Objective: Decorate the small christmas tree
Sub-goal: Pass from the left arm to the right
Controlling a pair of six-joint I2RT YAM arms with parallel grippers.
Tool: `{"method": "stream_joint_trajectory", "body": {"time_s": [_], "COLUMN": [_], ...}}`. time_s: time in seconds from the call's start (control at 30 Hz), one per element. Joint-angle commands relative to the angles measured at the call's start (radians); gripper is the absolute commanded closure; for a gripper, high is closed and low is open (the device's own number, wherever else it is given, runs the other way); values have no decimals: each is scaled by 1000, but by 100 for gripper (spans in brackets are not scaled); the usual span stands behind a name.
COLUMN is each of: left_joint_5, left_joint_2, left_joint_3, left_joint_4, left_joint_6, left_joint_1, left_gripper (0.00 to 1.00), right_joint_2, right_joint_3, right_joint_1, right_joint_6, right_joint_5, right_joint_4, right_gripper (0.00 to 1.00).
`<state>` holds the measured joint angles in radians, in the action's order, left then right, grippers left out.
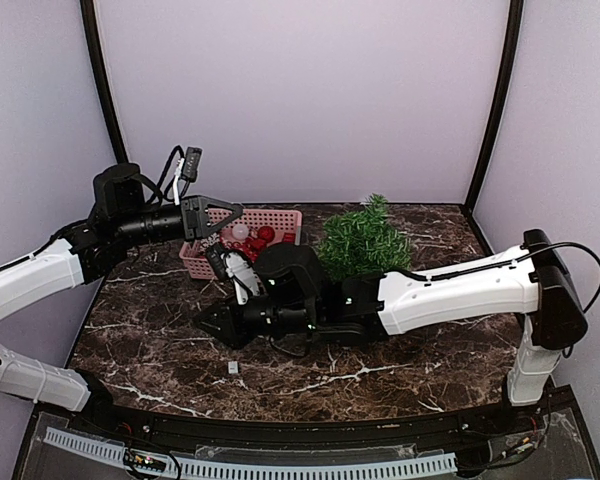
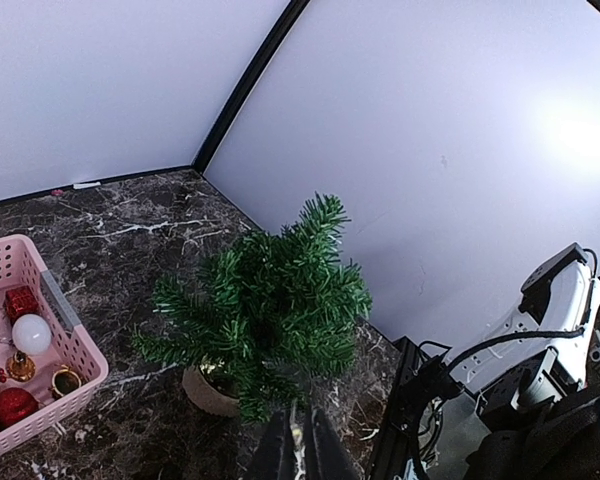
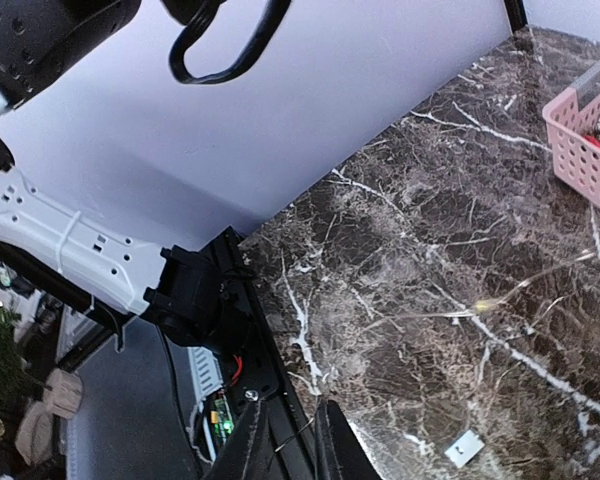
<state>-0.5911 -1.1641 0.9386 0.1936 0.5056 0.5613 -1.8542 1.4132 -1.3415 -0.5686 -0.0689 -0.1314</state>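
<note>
The small christmas tree (image 1: 363, 240) stands in its tan pot at the back, right of the pink basket (image 1: 280, 217). It also shows in the left wrist view (image 2: 265, 310), bare of ornaments. My left gripper (image 1: 230, 212) hovers over the basket, pointing at the tree. Its fingers (image 2: 298, 445) are nearly closed on a thin pale wire. My right gripper (image 1: 210, 322) reaches across to the table's left, high over the marble. It (image 3: 292, 450) is closing. A fine light wire with a glowing bulb (image 3: 480, 303) runs across the marble.
The basket (image 2: 75, 345) holds a white ball (image 2: 30, 333), red balls, red gift boxes and gold bells. A small white tag (image 1: 233, 368) lies on the marble near the front, also in the right wrist view (image 3: 463, 448). The right arm lies across the table in front of the tree.
</note>
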Motion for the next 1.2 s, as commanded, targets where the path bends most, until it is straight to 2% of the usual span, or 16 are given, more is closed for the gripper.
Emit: {"method": "stream_joint_trajectory", "body": {"time_s": [0.0,0.07,0.1,0.27,0.33,0.4,0.47,0.53,0.6,0.73,0.87,1.03,1.17], "left_joint_5": [9,12,16,27,32,48,90,141,183,236,265,230,270], "left_joint_2": [3,3,3,-5,-14,-17,-7,19,54,130,202,224,194], "left_joint_3": [-17,-18,-18,0,24,52,72,72,59,-14,-143,-323,-386], "left_joint_4": [24,23,22,6,-23,-69,-117,-153,-180,-231,-248,-256,-313], "left_joint_6": [-5,-6,-7,-29,-53,-88,-127,-162,-183,-165,-74,38,32], "left_joint_1": [3,3,3,3,3,3,3,3,3,3,5,26,108], "left_gripper": [93,93,93,92,87,69,39,27,21,18,16,16,16], "right_joint_2": [10,14,17,91,153,229,311,391,481,585,631,645,651], "right_joint_3": [13,6,2,-61,-96,-134,-172,-210,-247,-313,-357,-383,-392], "right_joint_1": [-1,2,3,6,6,6,7,6,6,8,7,7,8], "right_joint_6": [-8,-8,-6,15,33,59,92,113,138,170,172,174,177], "right_joint_5": [64,102,115,200,267,355,462,590,698,837,917,932,934], "right_joint_4": [-69,-75,-78,-101,-91,-69,-31,16,54,60,56,36,22], "right_gripper": [88,99,100,100,100,100,100,100,100,100,100,100,100]}}
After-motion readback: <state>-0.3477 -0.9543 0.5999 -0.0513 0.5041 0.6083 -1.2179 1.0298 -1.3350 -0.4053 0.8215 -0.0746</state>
